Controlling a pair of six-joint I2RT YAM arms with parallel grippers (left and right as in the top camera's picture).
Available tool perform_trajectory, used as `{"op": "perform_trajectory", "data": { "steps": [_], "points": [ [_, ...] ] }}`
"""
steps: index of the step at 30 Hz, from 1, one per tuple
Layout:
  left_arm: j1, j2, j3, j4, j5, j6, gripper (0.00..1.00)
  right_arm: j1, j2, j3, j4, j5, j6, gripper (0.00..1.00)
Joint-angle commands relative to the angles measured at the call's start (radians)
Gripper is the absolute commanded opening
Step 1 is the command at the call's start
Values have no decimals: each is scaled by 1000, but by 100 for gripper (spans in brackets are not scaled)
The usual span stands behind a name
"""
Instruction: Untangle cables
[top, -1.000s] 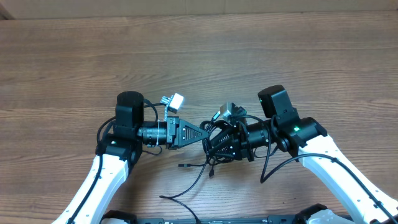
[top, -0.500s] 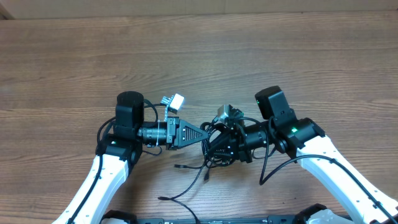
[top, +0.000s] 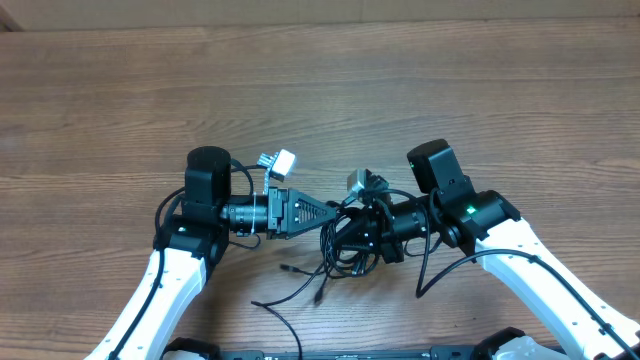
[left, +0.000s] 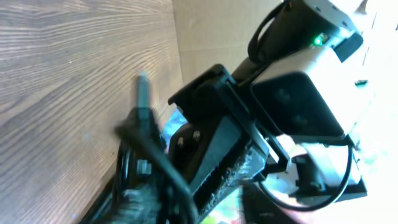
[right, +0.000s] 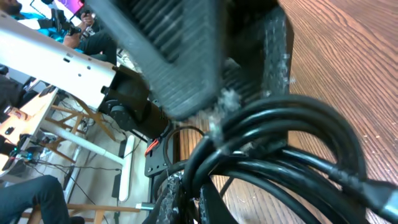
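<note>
surface: brown wood-grain table (top: 120, 90), plain tan wall strip along the 12 o'clock edge in the overhead view
arms: two white arms with black wrists; the left comes in from 7 o'clock, the right from 5 o'clock; their tips meet nose to nose just toward 6 o'clock of table centre
cables: tangle of thin black cables (top: 345, 256) bunched at the meeting point, right where the two tips meet and under the nose of the right one
loose ends: two strands run out of the tangle toward 7 o'clock and hang in the air above the wood; one ends in a small plug (top: 288, 268), the other curls on toward the 6 o'clock edge
left gripper (top: 332, 212): black wedge pointing to 3 o'clock, tip right at the tangle; can't tell whether the jaws are apart or together, and the left wrist view is too blurred to help
right gripper (top: 345, 238): pointing to 9 o'clock, jaws together, clamped on the thin black cables; the right wrist view shows glossy loops pressed against a ribbed finger pad (right: 180, 56)
left wrist view: one grey-tipped plug end (left: 142, 87) stands up out of the knot over the wood; the right arm's black and white body fills the 3 o'clock side
</note>
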Motion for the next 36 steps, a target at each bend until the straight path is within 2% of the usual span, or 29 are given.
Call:
{"op": "perform_trajectory", "data": {
  "steps": [1, 6, 8, 13, 18, 23, 25, 27, 29, 31, 32, 34, 35, 36],
  "points": [
    [5, -16, 14, -12, -56, 41, 62, 8, -3, 23, 35, -31, 71, 4],
    [5, -16, 14, -27, -67, 70, 89, 8, -3, 23, 82, -13, 150, 4],
    [5, -16, 14, -27, -67, 70, 92, 8, -3, 23, 106, 71, 245, 4],
    [5, -16, 14, -27, -67, 89, 92, 8, -3, 23, 114, 126, 290, 4],
    [5, -16, 14, -27, -67, 93, 87, 8, -3, 23, 114, 132, 290, 4],
    [5, -16, 14, -27, -75, 97, 86, 8, -3, 23, 101, 322, 392, 4],
    [5, -16, 14, -27, -76, 108, 86, 8, -3, 23, 88, 398, 426, 10],
    [5, -16, 14, -31, -89, 142, 81, 8, -3, 23, 71, 443, 426, 17],
    [5, -16, 14, -76, -153, 173, 80, 8, -3, 23, 51, 486, 438, 21],
    [3, -16, 14, -175, -305, 186, 79, 8, -3, 23, 25, 552, 484, 22],
    [1, -16, 14, -223, -382, 185, 79, 8, -3, 23, 11, 594, 515, 27],
    [-14, -16, 14, -328, -571, 169, 77, 8, -3, 23, -29, 718, 615, 30],
    [-26, -16, 14, -365, -653, 154, 77, 8, -3, 23, -53, 790, 676, 35],
    [-35, -16, 14, -372, -687, 146, 76, 8, -3, 23, -68, 831, 710, 39]
  ]
}}
